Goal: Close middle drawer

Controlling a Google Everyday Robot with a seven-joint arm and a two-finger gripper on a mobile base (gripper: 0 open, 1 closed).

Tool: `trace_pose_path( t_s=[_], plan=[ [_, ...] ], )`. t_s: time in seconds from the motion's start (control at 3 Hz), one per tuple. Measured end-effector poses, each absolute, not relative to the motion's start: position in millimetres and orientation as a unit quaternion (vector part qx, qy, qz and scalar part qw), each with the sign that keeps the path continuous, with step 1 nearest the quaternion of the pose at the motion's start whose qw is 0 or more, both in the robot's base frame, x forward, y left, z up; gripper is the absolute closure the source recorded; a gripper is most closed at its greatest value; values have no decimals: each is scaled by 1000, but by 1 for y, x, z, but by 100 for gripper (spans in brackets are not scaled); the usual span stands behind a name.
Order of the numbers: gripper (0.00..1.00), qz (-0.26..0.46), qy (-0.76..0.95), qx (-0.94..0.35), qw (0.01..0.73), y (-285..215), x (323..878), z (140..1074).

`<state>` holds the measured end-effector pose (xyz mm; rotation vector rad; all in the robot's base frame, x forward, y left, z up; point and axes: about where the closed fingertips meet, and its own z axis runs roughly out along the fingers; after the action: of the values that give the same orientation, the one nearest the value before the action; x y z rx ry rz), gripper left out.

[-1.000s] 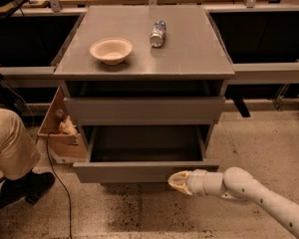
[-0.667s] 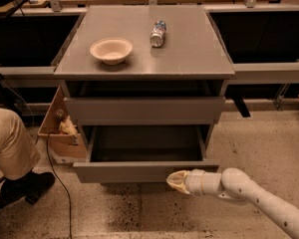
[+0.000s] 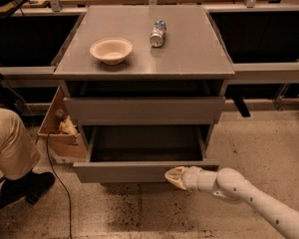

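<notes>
The middle drawer (image 3: 139,172) of the grey cabinet (image 3: 144,49) is pulled far out, its grey inside empty. Its plain flat front faces me at the bottom centre. The top drawer (image 3: 144,110) above it is partly open. My gripper (image 3: 174,177) comes in from the lower right on a white arm. Its tan tip rests against the right part of the middle drawer's front, low on the panel. The lowest drawer is hidden behind the open one.
A beige bowl (image 3: 111,50) and a lying drink can (image 3: 158,33) sit on the cabinet top. A cardboard box (image 3: 60,128) stands at the cabinet's left side. A person's leg and black shoe (image 3: 12,158) are at the left. A cable (image 3: 57,183) runs over the speckled floor.
The gripper has edged a little to the left along the drawer front. The drawer stands as far out as before.
</notes>
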<state>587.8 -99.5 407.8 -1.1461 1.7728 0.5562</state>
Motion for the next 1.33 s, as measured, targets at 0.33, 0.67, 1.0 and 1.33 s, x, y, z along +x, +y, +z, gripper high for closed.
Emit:
trace_pose_path(
  t_s=[0.33, 0.67, 1.0, 1.33],
  plan=[
    [100, 213, 724, -453, 475, -98, 604, 405],
    [100, 202, 726, -437, 491, -94, 622, 401],
    [100, 195, 726, -425, 505, -89, 639, 398],
    [100, 192, 721, -416, 520, -81, 660, 398]
  ],
)
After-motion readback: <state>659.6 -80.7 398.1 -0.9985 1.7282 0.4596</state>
